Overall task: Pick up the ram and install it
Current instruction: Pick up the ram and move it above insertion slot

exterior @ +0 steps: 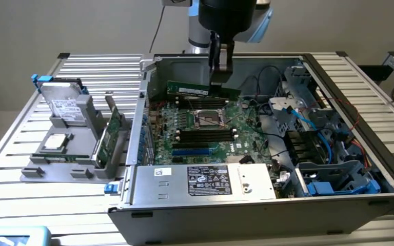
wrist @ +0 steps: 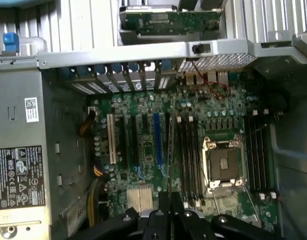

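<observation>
On the exterior view's left, a hard drive (exterior: 61, 105) is standing upright in a gray rack (exterior: 53, 171) on the slatted table (exterior: 5, 205). A broad green expansion card (exterior: 112, 130) is standing on edge just beside it. Next, the open computer case (exterior: 252, 212) is lying on its side, with its labelled power supply (exterior: 207, 180) at the near edge and the green motherboard (exterior: 204, 138) behind that. Beyond the CPU socket (exterior: 209, 119), the gripper (exterior: 219, 82) is hanging down over the board, its jaws pinching the ram (exterior: 190, 89) by its upper edge. The stick is hanging slightly tilted, its right end lower, above the far slots. Further right, blue cables (exterior: 299, 115) are running past the drive bays.
</observation>
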Motion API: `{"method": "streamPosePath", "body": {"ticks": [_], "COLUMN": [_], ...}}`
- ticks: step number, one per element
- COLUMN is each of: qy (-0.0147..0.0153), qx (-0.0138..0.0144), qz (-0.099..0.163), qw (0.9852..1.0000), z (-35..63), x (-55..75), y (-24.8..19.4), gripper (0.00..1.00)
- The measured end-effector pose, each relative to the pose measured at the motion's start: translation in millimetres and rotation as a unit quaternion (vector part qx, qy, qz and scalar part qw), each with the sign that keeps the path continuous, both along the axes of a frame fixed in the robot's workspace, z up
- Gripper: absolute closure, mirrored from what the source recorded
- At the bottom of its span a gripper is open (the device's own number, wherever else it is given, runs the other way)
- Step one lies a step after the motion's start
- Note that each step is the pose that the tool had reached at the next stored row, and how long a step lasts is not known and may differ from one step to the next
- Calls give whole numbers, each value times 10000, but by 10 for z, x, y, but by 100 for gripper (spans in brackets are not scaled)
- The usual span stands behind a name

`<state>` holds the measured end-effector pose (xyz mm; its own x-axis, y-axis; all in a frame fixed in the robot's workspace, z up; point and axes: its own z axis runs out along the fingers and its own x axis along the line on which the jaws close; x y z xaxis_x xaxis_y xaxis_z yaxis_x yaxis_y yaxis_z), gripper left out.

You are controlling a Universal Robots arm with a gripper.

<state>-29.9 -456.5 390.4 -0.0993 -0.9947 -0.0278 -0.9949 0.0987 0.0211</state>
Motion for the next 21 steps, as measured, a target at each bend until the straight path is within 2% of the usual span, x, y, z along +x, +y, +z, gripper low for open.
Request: {"method": "streamPosePath", "body": {"ticks": [4, 6, 8, 10, 14, 15, 17, 21], "qy": [-146, -230, -308, -372, -449, -468, -499, -508], "qx": [-7, -23, -50, -94, -259, -290, -311, -308], "qz": [24, 30, 36, 45, 71, 76, 88, 151], "qw": [9999, 9997, 9995, 9993, 9986, 9985, 9982, 9981], "z": [-10, -14, -19, -25, -37, -41, -55, -102], "x": [3, 5, 5, 6, 6, 6, 6, 5], "y": [101, 156, 205, 250, 327, 350, 408, 514], "gripper": [87, 87, 87, 87, 87, 87, 87, 87]}}
